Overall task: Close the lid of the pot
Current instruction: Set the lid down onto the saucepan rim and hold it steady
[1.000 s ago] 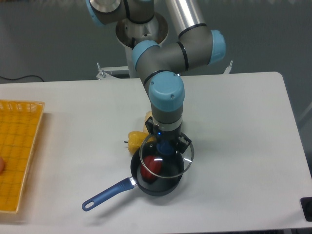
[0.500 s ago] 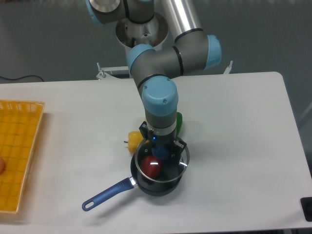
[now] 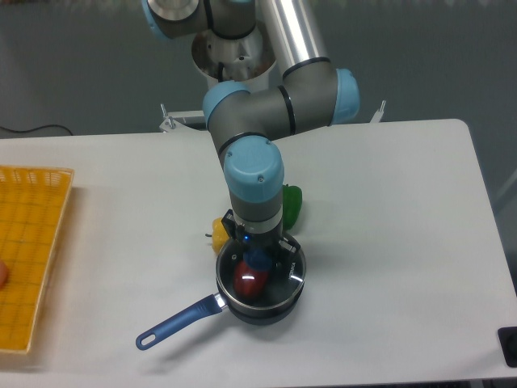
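The dark grey pot (image 3: 260,311) with a long blue handle (image 3: 174,322) stands on the white table near the front. A red toy vegetable (image 3: 250,283) lies inside it. The clear glass lid (image 3: 283,275) with a metal rim sits over the pot's mouth, about level with the rim. My gripper (image 3: 258,257) points straight down over the pot's middle and is shut on the lid's blue knob (image 3: 258,260), which shows plainly below its fingers.
A yellow toy vegetable (image 3: 220,233) lies just behind the pot at the left, and a green one (image 3: 291,204) behind at the right. A yellow basket (image 3: 31,242) stands at the table's left edge. The arm's base is at the back.
My gripper has moved left and down with the lid, from up and to the right of the pot to directly over it. The green vegetable has come into view.
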Available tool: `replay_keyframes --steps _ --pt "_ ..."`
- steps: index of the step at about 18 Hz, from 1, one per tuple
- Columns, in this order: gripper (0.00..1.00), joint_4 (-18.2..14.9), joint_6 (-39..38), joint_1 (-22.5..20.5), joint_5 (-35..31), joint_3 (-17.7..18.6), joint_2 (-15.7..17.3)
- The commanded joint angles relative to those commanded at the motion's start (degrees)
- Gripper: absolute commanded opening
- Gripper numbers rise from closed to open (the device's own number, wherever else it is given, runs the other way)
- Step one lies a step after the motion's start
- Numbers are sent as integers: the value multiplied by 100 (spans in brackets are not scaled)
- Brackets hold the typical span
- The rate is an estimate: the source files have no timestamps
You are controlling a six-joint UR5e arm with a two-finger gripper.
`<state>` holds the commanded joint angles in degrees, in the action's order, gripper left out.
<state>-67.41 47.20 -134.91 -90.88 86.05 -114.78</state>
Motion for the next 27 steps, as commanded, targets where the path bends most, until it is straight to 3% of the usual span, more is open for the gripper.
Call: replay_keyframes --steps 27 --pt "44 62 9 70 -53 53 -79"
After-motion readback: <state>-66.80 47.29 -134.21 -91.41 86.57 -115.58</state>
